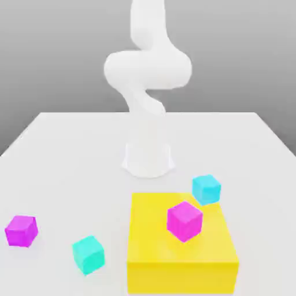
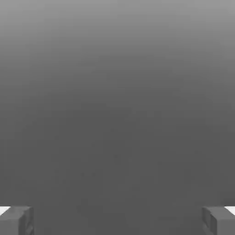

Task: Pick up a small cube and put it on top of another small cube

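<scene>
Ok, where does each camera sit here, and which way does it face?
Exterior view: off the arm, facing the robot's base and looking down over the table, cubes and yellow block; the white arm shows.
Hand view: on the hand, facing plain grey; the open gripper's two fingertips show.
Shared: no cube or block.

simulated robot scene, plain white tabletop (image 1: 75, 150), blank grey backdrop

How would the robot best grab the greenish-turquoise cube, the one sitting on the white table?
Probably from straight above: the turquoise cube stands by itself on the white table, with room around it. The claw, open now, would likely do best turned to match the cube's angled pose, closing on two opposite upright sides, since flat, parallel faces should give an even grip.
</scene>
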